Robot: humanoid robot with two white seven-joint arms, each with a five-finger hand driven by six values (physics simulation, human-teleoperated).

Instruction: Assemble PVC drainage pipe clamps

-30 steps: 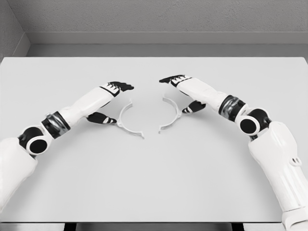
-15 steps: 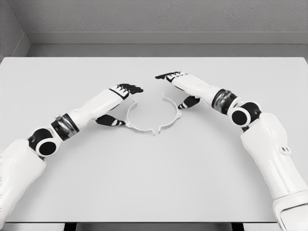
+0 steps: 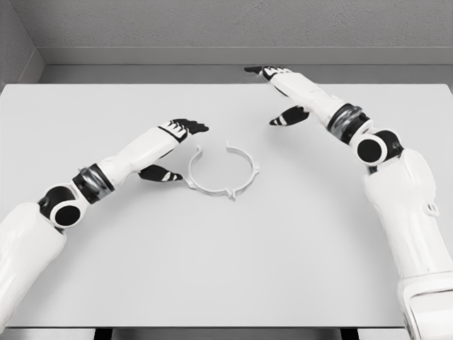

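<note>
— Lying flat near the middle of the table [image 3: 106, 283], the clamp [image 3: 221, 172] looks like two white half-rings meeting at the near side, with a gap at the far side.

— And the hands?

— Left hand [image 3: 170, 145] sits just left of the clamp, fingers [image 3: 190, 127] stretched out above its left edge, thumb low near the rim. It grips nothing that I can see.

— The right?

— Right hand [image 3: 283, 92] is raised toward the table's far edge, well apart from the clamp, fingers spread, empty.
</note>
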